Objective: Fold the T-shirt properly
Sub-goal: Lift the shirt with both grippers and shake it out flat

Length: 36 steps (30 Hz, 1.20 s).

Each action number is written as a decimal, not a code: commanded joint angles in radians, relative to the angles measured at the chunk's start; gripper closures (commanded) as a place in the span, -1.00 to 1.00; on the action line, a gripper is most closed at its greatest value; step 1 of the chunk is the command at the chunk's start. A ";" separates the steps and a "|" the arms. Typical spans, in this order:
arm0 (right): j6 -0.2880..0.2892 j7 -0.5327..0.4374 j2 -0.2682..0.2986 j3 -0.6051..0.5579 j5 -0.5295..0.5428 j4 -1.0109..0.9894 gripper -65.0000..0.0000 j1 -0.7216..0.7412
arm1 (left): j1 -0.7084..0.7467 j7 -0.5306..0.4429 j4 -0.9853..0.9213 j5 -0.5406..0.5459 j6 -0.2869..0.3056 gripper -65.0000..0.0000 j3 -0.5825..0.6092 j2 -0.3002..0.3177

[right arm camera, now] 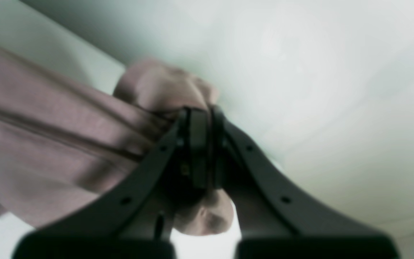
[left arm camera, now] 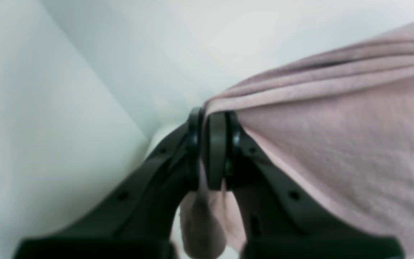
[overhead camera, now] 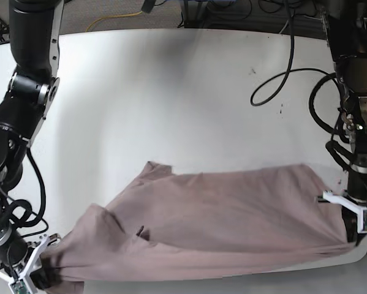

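The mauve-brown T-shirt (overhead camera: 220, 211) is stretched across the front of the white table (overhead camera: 171, 92), lifted along its near edge between both arms. My left gripper (left arm camera: 212, 118) is shut on a bunched corner of the shirt (left arm camera: 336, 144) at the base view's right (overhead camera: 353, 237). My right gripper (right arm camera: 199, 113) is shut on the other bunched corner of the cloth (right arm camera: 49, 136) at the base view's lower left (overhead camera: 43, 269). A sleeve (overhead camera: 152, 171) lies on the table behind.
A black cable hangs in a loop from the left arm, in the air before the table's back right. The table's front edge runs just below the shirt. A yellow cable (overhead camera: 113, 18) lies on the floor beyond the far edge.
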<state>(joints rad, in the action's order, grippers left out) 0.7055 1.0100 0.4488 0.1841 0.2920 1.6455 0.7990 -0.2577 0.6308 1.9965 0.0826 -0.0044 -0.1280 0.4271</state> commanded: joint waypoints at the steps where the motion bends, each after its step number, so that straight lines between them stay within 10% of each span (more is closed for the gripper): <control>1: -0.007 -0.024 0.032 -0.018 -0.001 -0.008 1.00 0.121 | -0.105 0.002 0.016 -0.019 -0.022 1.00 -0.008 0.023; 10: -0.007 0.005 0.092 -0.042 0.003 0.000 1.00 0.230 | -0.337 0.113 0.011 -0.022 0.028 1.00 0.044 0.040; 20: -0.007 0.036 0.084 0.096 0.003 0.131 1.00 -0.072 | -0.147 0.117 0.017 -0.020 0.070 1.00 0.075 -0.018; 36: -0.007 0.034 -0.161 0.378 0.003 0.264 1.00 -0.639 | 0.424 0.002 0.017 -0.017 0.071 1.00 0.072 -0.021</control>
<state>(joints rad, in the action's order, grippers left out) 0.7025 1.0817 0.2962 0.5407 0.2775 1.8889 0.1787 0.1287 0.6708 1.9972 0.0784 0.0822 -0.0471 0.3912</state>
